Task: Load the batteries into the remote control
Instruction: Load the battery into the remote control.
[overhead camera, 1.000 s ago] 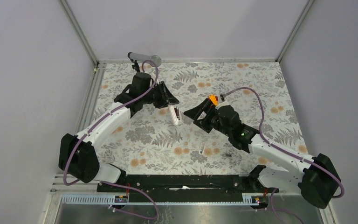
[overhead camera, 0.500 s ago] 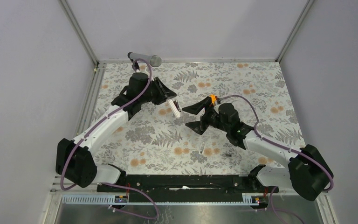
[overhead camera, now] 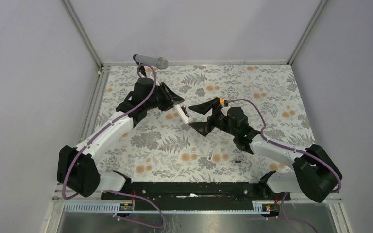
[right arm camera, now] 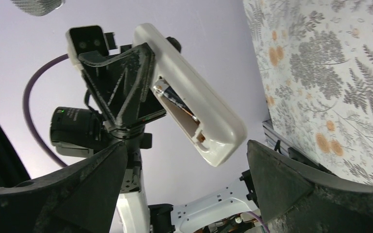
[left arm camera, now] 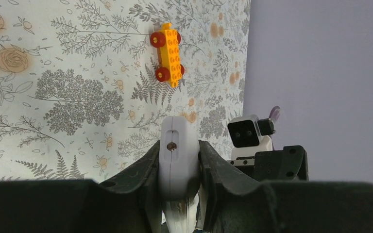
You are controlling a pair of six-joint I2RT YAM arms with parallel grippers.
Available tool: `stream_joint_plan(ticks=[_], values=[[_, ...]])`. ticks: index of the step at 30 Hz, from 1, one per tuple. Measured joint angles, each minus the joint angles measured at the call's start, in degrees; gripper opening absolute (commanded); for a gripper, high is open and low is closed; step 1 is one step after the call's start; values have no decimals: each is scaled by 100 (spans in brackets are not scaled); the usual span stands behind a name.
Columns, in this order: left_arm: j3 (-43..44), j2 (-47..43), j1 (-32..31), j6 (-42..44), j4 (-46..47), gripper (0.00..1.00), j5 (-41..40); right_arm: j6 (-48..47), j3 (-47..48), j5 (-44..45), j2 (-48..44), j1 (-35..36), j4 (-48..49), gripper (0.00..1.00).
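From above, the job looks partly done at best. My left gripper (overhead camera: 180, 109) is clamped on the remote control (overhead camera: 184, 116) and holds it lifted over the table (overhead camera: 272, 87). One thin dark battery (overhead camera: 236, 160) lies on the cloth, well apart from the remote. My right gripper (overhead camera: 194, 116) stands wide open just beside the remote's free end, holding nothing. From my left wrist, my fingers (left arm camera: 143, 162) pinch the remote's white body on both sides, with an orange toy car (left arm camera: 166, 54) on the table beyond. From my right wrist, the battery compartment (right arm camera: 179, 109) is uncovered and faces me. Something dark sits in it, perhaps one battery, so I judge at least one is left to load.
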Motion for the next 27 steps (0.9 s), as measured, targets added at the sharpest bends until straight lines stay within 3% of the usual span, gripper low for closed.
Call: stream_joint_plan(ticks=[27], values=[[-90, -76, -42, -372, 118, 0, 533, 446, 2, -295, 789, 0, 1156, 99]])
